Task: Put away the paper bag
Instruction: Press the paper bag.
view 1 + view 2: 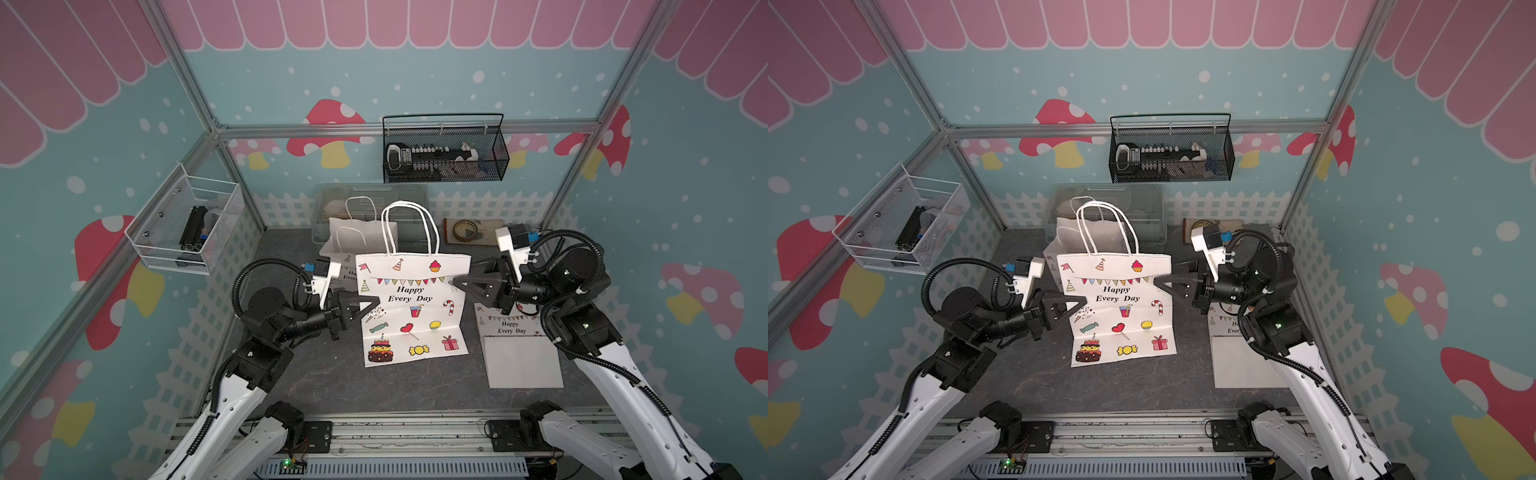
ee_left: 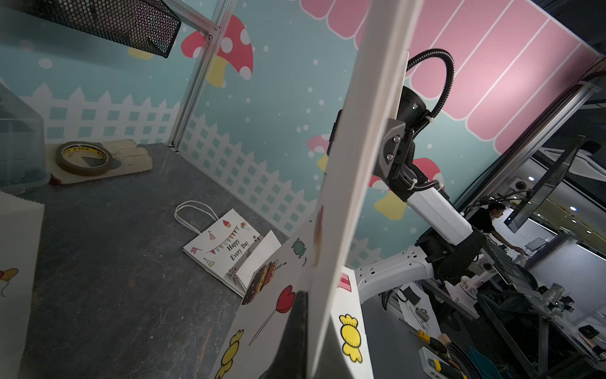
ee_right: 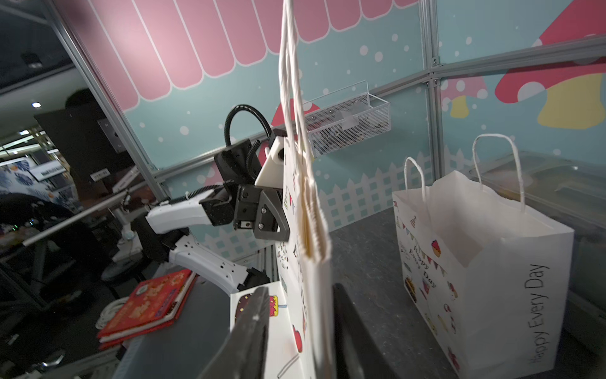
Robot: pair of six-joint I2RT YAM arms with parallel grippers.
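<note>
The paper bag (image 1: 411,307) is being held pressed flat and upright in the air over the middle of the counter (image 1: 316,386), its lower flap clear of the surface and its twin handles (image 1: 409,224) rising above it. The left pincer (image 1: 372,302) is clamping the bag's left edge about halfway up. The right pincer (image 1: 462,277) is straddling the opposite edge nearer the top with its jaws parted, and the right wrist view is showing paper running between them unsqueezed. The step in hand is probably getting a hold on both sides before laying the flattened bag away. Doing it well is going to mean closing the right jaws squarely on the doubled paper rather than the handles. It is also going to mean keeping both holds level so the sheet is not twisting, and lowering it as one plane. Around the paper bag, pink-and-teal mushroom wall panels (image 1: 291,75) are enclosing three sides, and the dark mottled counter is lying below. Just behind the paper bag an open bag (image 3: 485,249) of the same print is standing, with a clear box (image 1: 374,195) behind that. To the paper bag's right a folded bag (image 1: 519,357) is lying flat, possibly marking where this one is going. A black mesh basket (image 1: 444,149) is hanging behind and above the paper bag, a white wire basket (image 1: 187,224) is hanging to its left, and a tape roll (image 1: 465,230) is resting behind it to the right.
</note>
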